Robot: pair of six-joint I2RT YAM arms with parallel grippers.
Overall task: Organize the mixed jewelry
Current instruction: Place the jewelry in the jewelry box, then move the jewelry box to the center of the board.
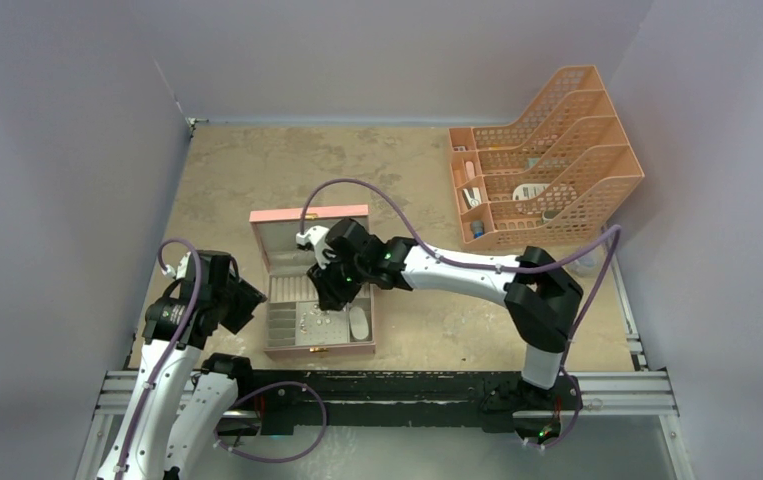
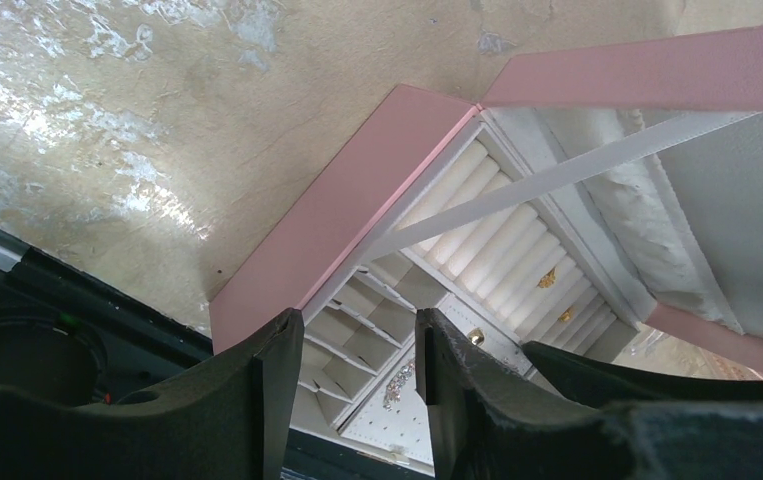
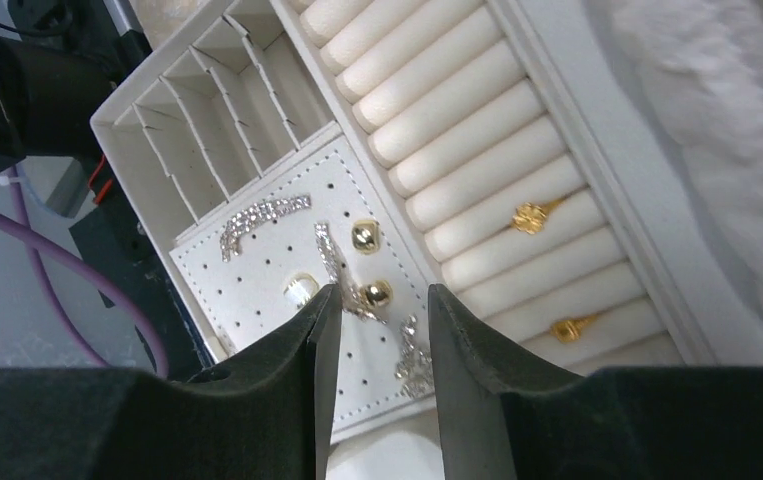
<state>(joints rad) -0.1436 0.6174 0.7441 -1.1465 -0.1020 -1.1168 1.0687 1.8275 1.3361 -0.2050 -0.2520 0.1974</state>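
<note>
The mixed jewelry lies inside the open pink box (image 1: 307,213). In the right wrist view, two gold ball studs (image 3: 365,236), sparkling silvery pieces (image 3: 262,217) and a small pale piece (image 3: 300,290) rest on the perforated white panel (image 3: 257,290). Two gold rings (image 3: 529,216) sit in the ring rolls. My right gripper (image 3: 377,300) hovers open just above the panel, with nothing between its fingers. My left gripper (image 2: 357,330) stands open and apart at the box's left side (image 1: 250,303), looking over the pink wall (image 2: 327,230) at the empty compartments (image 2: 357,320).
An orange mesh file rack (image 1: 547,160) holding stationery bits stands at the back right. Grey walls close in the tabletop on three sides. A metal rail (image 1: 387,390) runs along the near edge. The box's raised lid (image 2: 717,200) leans behind the rolls.
</note>
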